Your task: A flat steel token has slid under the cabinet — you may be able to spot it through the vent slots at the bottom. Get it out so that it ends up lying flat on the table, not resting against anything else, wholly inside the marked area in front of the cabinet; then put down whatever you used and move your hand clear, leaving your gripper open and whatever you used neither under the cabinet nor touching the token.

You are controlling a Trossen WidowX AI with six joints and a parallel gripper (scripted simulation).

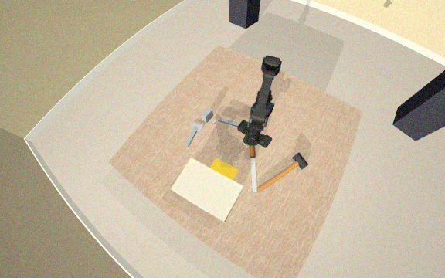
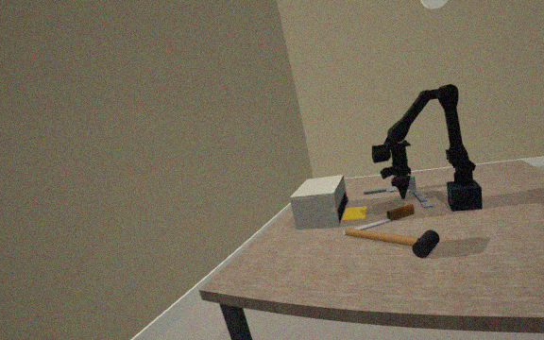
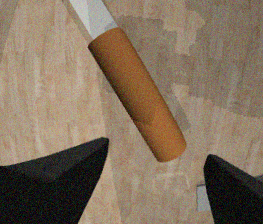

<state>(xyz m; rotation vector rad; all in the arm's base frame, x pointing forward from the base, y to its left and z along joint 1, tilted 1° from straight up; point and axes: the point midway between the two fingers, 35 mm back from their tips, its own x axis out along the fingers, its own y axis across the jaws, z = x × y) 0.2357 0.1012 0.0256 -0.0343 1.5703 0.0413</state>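
The pale box-shaped cabinet (image 1: 207, 189) (image 2: 316, 208) stands on the table. The yellow marked area (image 1: 224, 168) (image 2: 354, 213) lies at its front. I cannot make out the token in any view. A tool with a brown handle (image 1: 252, 151) (image 2: 400, 212) (image 3: 137, 95) and a long flat pale blade (image 1: 253, 175) lies on the table beside the marked area. My gripper (image 2: 403, 195) (image 3: 157, 154) is open and empty, pointing down above the table near the handle's free end. In the wrist view the handle runs diagonally, its end showing between the fingertips.
A mallet (image 1: 278, 176) (image 2: 425, 244) lies with its handle end close to the blade tip. A grey flat bar (image 1: 228, 122) (image 3: 202, 197) lies on the gripper's other side. Farther out are a grey block (image 1: 207, 115) and another grey bar (image 1: 191, 137).
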